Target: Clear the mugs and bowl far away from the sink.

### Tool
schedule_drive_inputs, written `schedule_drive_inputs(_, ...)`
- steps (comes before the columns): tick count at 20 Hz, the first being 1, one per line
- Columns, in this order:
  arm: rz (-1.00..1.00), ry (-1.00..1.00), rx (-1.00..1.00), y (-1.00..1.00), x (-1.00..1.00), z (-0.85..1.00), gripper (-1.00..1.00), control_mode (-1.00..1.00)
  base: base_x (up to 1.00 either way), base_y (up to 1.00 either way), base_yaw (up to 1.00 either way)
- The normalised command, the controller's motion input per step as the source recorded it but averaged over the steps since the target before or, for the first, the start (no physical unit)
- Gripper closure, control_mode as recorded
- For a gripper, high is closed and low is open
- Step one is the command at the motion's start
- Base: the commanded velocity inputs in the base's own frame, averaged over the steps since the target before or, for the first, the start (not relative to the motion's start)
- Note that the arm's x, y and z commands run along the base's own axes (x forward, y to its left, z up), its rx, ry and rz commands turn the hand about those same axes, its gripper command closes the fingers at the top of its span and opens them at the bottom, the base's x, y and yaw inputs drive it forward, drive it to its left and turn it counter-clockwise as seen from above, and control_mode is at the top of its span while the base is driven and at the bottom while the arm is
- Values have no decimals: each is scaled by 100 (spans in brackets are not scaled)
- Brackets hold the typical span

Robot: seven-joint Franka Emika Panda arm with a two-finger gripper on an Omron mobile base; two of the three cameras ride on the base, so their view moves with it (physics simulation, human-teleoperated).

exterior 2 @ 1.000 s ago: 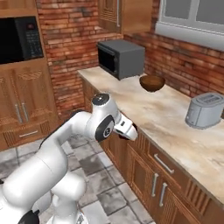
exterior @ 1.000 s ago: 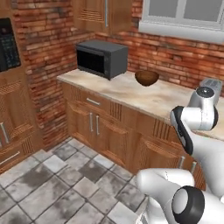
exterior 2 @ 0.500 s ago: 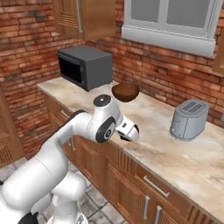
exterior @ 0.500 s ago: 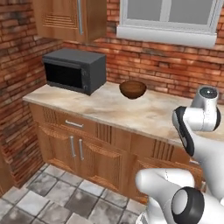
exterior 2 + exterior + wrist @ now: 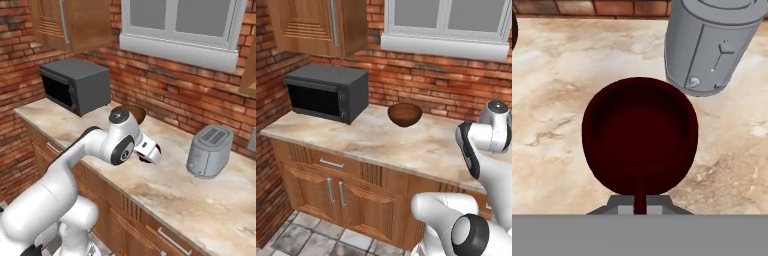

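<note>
In the hand view my gripper (image 5: 640, 206) is shut on the thin handle of the dark red mug (image 5: 639, 142). The mug hangs upright just above the marble counter (image 5: 557, 75), its open mouth facing the camera. In the right base view my gripper (image 5: 151, 151) sits over the middle of the counter, left of the toaster. The dark brown bowl (image 5: 404, 114) stands on the counter near the brick wall, right of the microwave. My arm partly hides the bowl (image 5: 139, 114) in the right base view. The sink is out of view.
A black microwave (image 5: 326, 92) stands at the counter's left end. A grey toaster (image 5: 210, 151) stands at the right, and the toaster (image 5: 712, 42) is close behind the held mug. Wooden cabinets (image 5: 336, 192) run below the counter, and a window (image 5: 448, 20) sits above.
The whole picture has shifted, so the base has driven towards the counter and turned right. The microwave and bowl now look nearer. The gripper stays shut on the red mug.
</note>
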Motion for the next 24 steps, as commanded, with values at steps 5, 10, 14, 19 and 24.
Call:
schedule_drive_inputs(5, 0, 0, 0, 0, 0, 0, 100, 100, 37, 20, -4)
schedule_drive_inputs(10, 0, 0, 0, 0, 0, 0, 100, 100, 34, 46, 0)
schedule_drive_inputs(14, 0, 0, 0, 0, 0, 0, 100, 100, 41, 52, 0)
schedule_drive_inputs(19, 0, 0, 0, 0, 0, 0, 100, 100, 42, 10, 0)
schedule_drive_inputs(24, 0, 0, 0, 0, 0, 0, 100, 100, 19, -21, 2)
